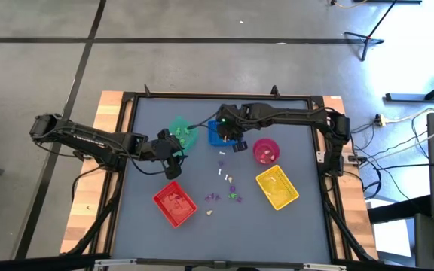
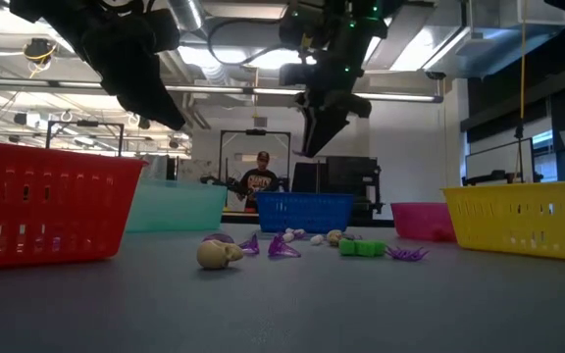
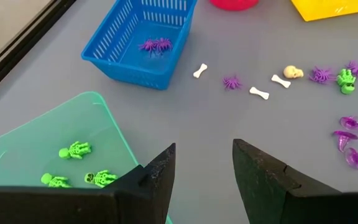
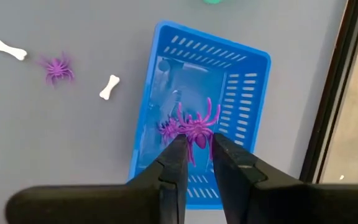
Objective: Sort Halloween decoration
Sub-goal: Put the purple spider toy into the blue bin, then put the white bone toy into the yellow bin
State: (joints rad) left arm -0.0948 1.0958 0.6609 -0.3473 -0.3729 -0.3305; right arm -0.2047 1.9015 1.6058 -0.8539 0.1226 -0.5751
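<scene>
Two end effectors: both above the far half of the worktop (image 1: 142,226), left one at 9 o'clock, right one at 12 o'clock.
Right end effector (image 4: 196,144): over the blue tray (image 4: 241,81), fingers narrowly parted, pinching a purple spider (image 4: 199,124) at its legs; spider hanging above the tray floor, a second purple spider (image 4: 168,128) lying just beside it at 9 o'clock.
Left end effector (image 3: 202,158): fingers clearly apart, nothing between them; hovering at the near rim of the green tray (image 3: 98,118).
Green tray contents: three green skeletons (image 3: 75,150) lying flat.
Blue tray, seen from the left wrist: purple spiders (image 3: 155,45) on its floor; tray standing at 1 o'clock of the green tray, close by.
Loose Halloween decoration (image 1: 224,184): scattered on the middle of the worktop, between the four trays; white bones (image 3: 259,93), a pale skull (image 3: 293,72), a green skeleton (image 3: 345,79), purple bats (image 3: 348,140) and more purple spiders (image 3: 232,82), some touching one another.
Red tray (image 1: 175,205): at 7 o'clock, a few pale bits inside, kind unclear.
Yellow tray (image 1: 277,187): at 4 o'clock.
Pink bowl (image 1: 266,151): at 2 o'clock, just beyond the yellow tray.
Background, low view: a person (image 2: 259,176) far behind the worktop.
</scene>
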